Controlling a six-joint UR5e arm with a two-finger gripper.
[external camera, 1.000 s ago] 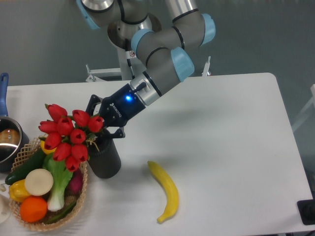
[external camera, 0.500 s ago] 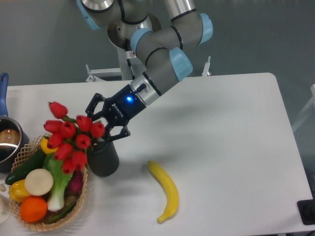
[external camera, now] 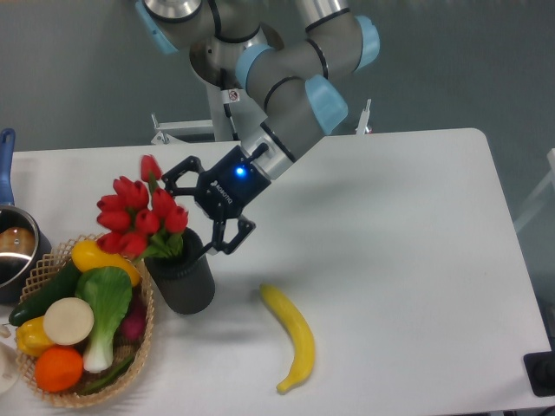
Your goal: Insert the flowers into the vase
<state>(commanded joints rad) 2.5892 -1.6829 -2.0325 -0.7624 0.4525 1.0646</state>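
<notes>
The flowers (external camera: 137,212), a tight bunch of red tulip buds, stand with their green stems down in the mouth of the vase (external camera: 184,284), leaning to the left. The vase is a dark ribbed cylinder, upright on the white table beside the basket. My gripper (external camera: 199,213) hovers just right of the bunch and above the vase's right rim. It is open, its black fingers (external camera: 179,172) spread wide with nothing between them.
A wicker basket (external camera: 146,328) of vegetables and fruit touches the vase on the left. A banana (external camera: 293,334) lies on the table to the vase's right. A metal pot (external camera: 12,247) with a blue handle sits at the left edge.
The bunch swung from lying over the basket to standing in the vase. My gripper opened, let go of the stems and drew back slightly to the right.
</notes>
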